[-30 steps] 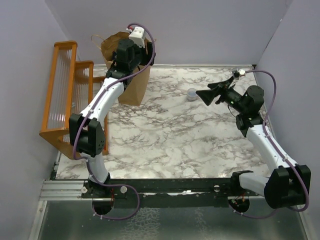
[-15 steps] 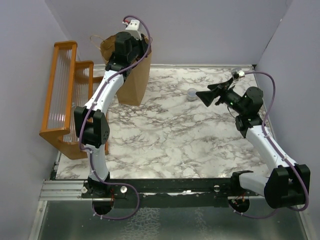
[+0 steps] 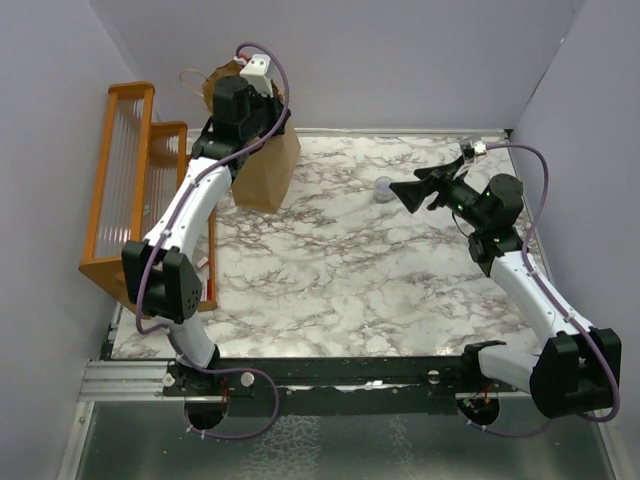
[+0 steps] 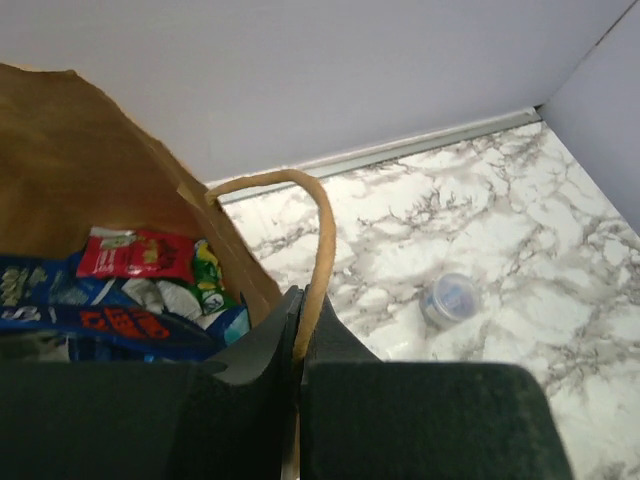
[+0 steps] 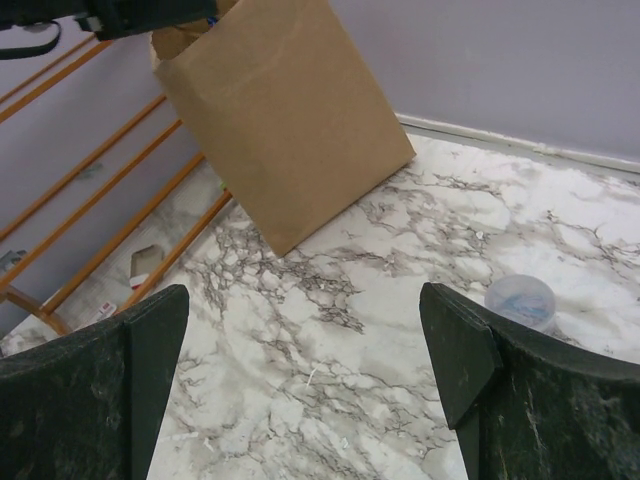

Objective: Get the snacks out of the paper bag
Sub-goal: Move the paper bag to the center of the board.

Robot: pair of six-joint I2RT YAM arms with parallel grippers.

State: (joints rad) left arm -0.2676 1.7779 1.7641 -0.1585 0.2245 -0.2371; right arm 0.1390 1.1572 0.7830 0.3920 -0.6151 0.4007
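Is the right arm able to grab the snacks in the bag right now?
Probably not. The right fingers are open but apart from the paper bag, facing its closed side. The snacks lie inside, below the top opening, where the left fingers pinch the handle.

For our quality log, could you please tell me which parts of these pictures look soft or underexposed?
Left wrist: left fingers dark and blurred, snacks in the paper bag legible. Right wrist: right fingers dark, bag sharp. Top external: even light, no glare.

One paper bag [image 3: 265, 175], at least three snacks [image 4: 135, 255] in it, one clear cup [image 3: 384, 187], one orange rack [image 3: 125, 190]
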